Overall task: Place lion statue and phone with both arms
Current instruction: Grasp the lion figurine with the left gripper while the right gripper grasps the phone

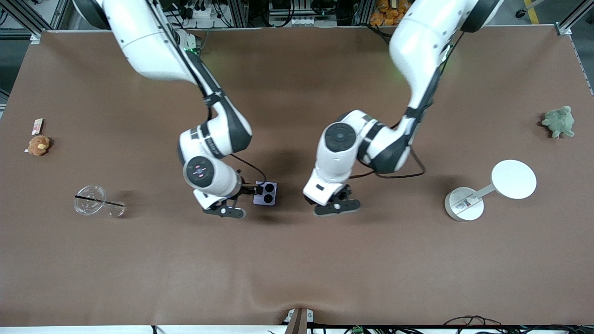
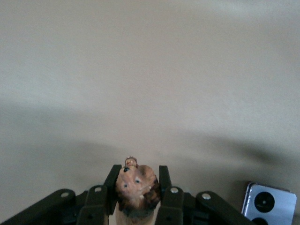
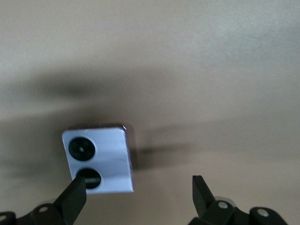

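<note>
The lavender phone [image 1: 265, 193] lies flat on the brown table [image 1: 297, 260] near the middle, its two black camera circles up. My right gripper [image 1: 239, 200] is open and low just beside it; in the right wrist view one finger [image 3: 75, 197] overlaps the phone's [image 3: 98, 157] edge, and the space between the jaws [image 3: 138, 190] is empty. My left gripper [image 1: 338, 204] is low over the table beside the phone, toward the left arm's end. It [image 2: 137, 180] is shut on the reddish-brown lion statue [image 2: 137, 187]. The phone [image 2: 269, 205] shows in that view's corner.
A tan plush toy [image 1: 38, 145] and a small card [image 1: 37, 125] lie at the right arm's end. A clear cup with a straw [image 1: 93, 201] lies nearer the front camera. A green plush turtle [image 1: 559, 122] and a white round-headed stand [image 1: 464, 204] are at the left arm's end.
</note>
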Robot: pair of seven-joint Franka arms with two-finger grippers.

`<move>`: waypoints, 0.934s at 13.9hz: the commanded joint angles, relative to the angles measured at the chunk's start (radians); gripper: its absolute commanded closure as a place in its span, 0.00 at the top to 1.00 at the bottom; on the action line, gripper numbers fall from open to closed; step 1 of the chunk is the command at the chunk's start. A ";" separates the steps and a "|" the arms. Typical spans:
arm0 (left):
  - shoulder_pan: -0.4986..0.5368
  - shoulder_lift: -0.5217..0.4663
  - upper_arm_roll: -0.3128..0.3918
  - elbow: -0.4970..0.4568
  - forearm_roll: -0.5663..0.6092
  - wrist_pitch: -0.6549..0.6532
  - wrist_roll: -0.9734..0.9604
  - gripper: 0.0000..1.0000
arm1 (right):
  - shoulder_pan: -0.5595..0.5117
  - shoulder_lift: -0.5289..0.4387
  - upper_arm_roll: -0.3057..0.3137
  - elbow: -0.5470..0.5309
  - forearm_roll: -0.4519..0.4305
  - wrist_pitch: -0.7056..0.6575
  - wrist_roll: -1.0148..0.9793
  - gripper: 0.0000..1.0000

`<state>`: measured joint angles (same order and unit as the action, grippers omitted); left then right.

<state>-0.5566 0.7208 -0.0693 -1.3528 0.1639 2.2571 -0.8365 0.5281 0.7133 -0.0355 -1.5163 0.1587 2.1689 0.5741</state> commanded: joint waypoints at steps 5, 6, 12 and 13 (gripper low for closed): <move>0.231 -0.250 -0.091 -0.279 -0.020 -0.017 0.290 0.00 | 0.058 0.127 -0.009 0.085 -0.044 0.086 0.059 1.00; 0.306 -0.264 -0.137 -0.310 -0.020 -0.017 0.344 0.00 | 0.059 0.130 -0.009 0.085 -0.042 0.089 0.062 1.00; 0.520 -0.268 -0.227 -0.400 -0.015 -0.008 0.586 0.00 | 0.073 0.143 -0.007 0.085 -0.033 0.124 0.092 1.00; 0.523 -0.261 -0.227 -0.402 -0.009 -0.002 0.586 0.00 | 0.073 0.143 -0.007 0.085 -0.033 0.124 0.090 1.00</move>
<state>-0.0442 0.4820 -0.2825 -1.7145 0.1573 2.2363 -0.2690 0.5936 0.8406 -0.0365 -1.4568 0.1365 2.2942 0.6387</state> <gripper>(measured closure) 0.630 0.000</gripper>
